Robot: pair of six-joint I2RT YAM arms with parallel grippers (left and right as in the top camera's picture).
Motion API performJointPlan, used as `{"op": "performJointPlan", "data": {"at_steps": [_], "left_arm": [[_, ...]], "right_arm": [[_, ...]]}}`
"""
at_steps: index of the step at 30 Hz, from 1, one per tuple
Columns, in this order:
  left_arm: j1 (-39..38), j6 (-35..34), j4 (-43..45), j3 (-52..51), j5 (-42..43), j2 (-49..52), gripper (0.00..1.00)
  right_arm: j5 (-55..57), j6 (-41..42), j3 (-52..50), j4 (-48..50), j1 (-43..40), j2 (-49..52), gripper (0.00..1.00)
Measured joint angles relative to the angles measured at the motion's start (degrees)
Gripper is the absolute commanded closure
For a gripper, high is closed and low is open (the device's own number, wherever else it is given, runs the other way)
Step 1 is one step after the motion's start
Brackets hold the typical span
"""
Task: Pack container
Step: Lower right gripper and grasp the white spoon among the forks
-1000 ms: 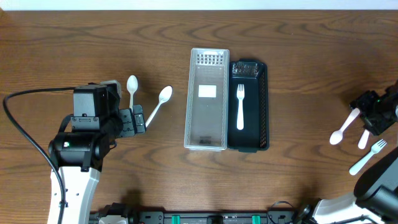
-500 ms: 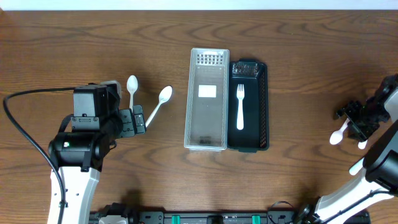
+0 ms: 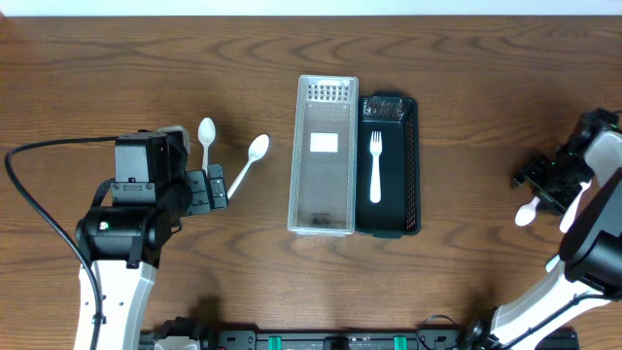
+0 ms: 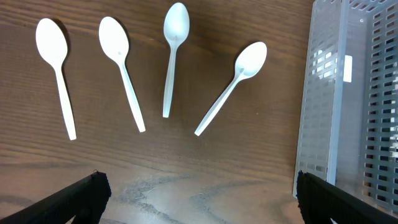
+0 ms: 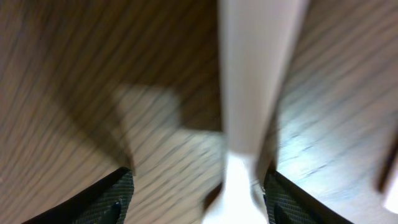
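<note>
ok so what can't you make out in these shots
- Right wrist: white utensil is too close and blurred; spoon or fork unclear.
- Overhead: right gripper covers most of the cutlery under it.
- Overhead: left arm hides two of the four spoons.
- Left wrist: clear bin is cut off by the frame edge.

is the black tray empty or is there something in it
Not empty: a single white fork lies lengthwise inside the black tray, tines toward the far end.
</note>
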Motion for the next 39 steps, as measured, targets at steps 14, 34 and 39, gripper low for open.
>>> {"op": "performJointPlan", "data": {"at_steps": [14, 34, 39], "left_arm": [[0.0, 0.0, 0.0, 0.0, 0.0, 0.0, 0.02], [0.0, 0.0, 0.0, 0.0, 0.0, 0.0, 0.02], [0.0, 0.0, 0.0, 0.0, 0.0, 0.0, 0.02]], "right_arm": [[1.8, 0.4, -0.1, -3.3, 3.1, 0.0, 0.25], [1.7, 2.9, -2.1, -1.4, 3.1, -0.7, 0.48], [1.8, 3.5, -2.1, -1.3, 3.1, -0.7, 0.54]]}}
